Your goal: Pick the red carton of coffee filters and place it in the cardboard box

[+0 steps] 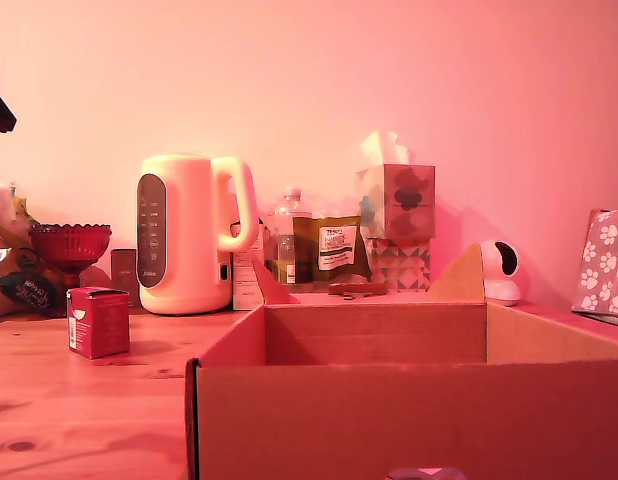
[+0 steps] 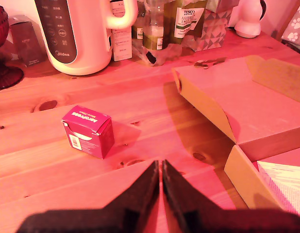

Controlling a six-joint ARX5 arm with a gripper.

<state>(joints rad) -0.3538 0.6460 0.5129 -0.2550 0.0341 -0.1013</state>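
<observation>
A heavy pink-red cast washes both views, the wall glowing brightest. The tabletop (image 2: 67, 194) sits dim (soft shadows spread beside the cardboard box (image 2: 247, 111)). The pincer (image 2: 161, 170) is dark and blurred up close.

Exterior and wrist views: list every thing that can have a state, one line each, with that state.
claw: shut, empty, above bare table.
red carton: closed, upright on the table, not gripped.
cardboard box: open, flaps up, a printed paper inside.
kettle: upright, lid shut.
tissue box: open, tissue sticking out on top.
bottle: upright, capped.
</observation>
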